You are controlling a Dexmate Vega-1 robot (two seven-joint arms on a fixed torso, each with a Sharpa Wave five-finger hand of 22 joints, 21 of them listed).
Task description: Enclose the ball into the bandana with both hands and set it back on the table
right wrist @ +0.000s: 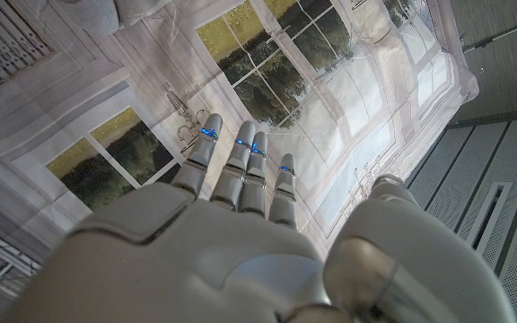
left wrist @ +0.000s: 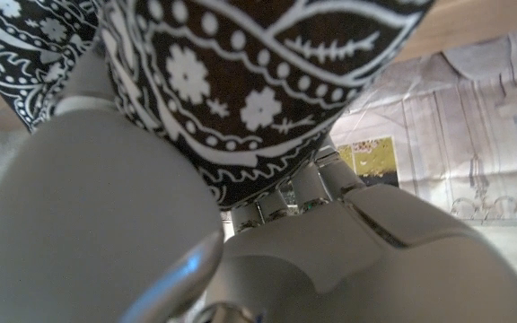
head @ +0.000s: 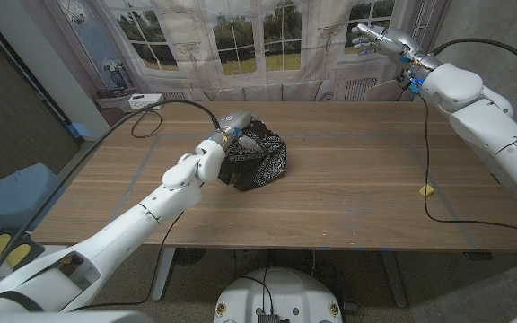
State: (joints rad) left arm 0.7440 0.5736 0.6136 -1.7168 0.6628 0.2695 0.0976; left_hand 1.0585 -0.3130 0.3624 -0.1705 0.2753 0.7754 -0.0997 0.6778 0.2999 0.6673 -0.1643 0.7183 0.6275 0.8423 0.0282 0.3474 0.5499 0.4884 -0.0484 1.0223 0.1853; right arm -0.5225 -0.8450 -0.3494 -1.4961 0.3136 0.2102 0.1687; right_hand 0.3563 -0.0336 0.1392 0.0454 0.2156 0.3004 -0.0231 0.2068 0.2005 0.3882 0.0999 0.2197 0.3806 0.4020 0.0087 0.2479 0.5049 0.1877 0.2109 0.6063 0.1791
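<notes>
Nearby, a black cable (head: 164, 106) loops beside the bandana (head: 263, 161); yellow scrap (head: 426, 189) apart.

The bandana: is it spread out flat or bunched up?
Bunched up: the bandana sits as a rounded bundle on the table, with the left hand on it.

This is a robot test room dressed up as a home — not a real living room. The far wall is a hung backdrop (head: 240, 40), a wrinkled printed sheet showing paned windows, a lawn and trees, with its folds plainly visible; the right wrist view shows the same printed windows (right wrist: 267, 81) creased across the cloth. In front stands a plain wooden table (head: 348, 188) on metal legs, with black cables (head: 433, 170) trailing over its top and a white power strip (head: 139, 100) sitting at the far left corner. To the right of the backdrop a grey panelled wall (right wrist: 501, 215) begins — bare, workmanlike, lab-like.
</notes>
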